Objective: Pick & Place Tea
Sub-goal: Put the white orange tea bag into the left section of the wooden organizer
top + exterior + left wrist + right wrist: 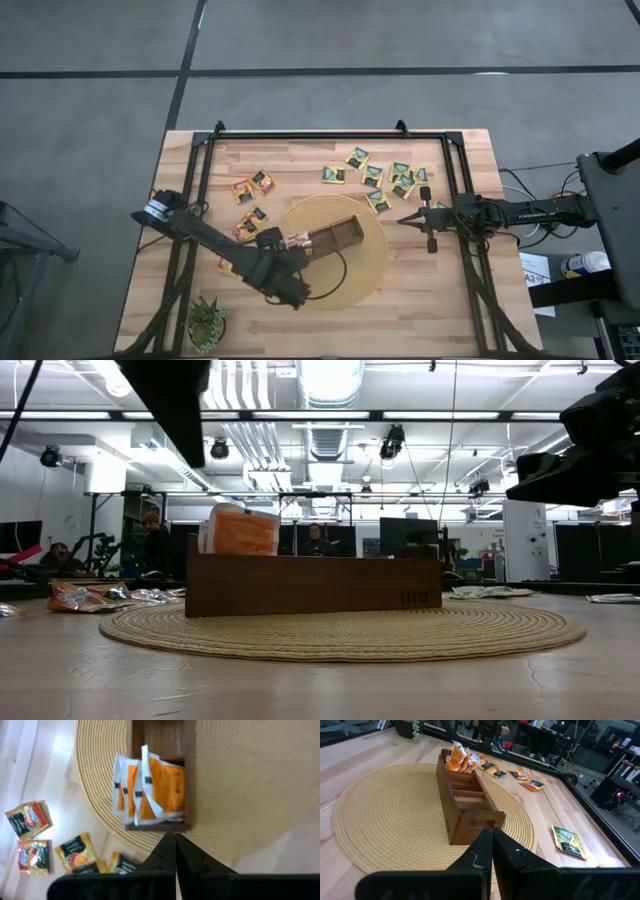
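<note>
**Orange sachets fill the box's end slot**

We see orange tea sachets (150, 787) upright in the wooden box (335, 238) on the woven mat (372, 275). Our left gripper (174, 851) hovers beside that end, closed and empty; our right gripper (492, 845), likewise closed and empty, faces the opposite end. More sachets (390, 178) lie scattered on the table (300, 160).

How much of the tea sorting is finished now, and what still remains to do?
Done: several orange tea bags stand in the end compartment of the wooden box on the round mat. In hand: nothing; the left gripper is shut and empty beside that end, the right gripper shut and empty at the other end. Left: the other compartments look empty; green bags and reddish bags lie loose on the table.
</note>
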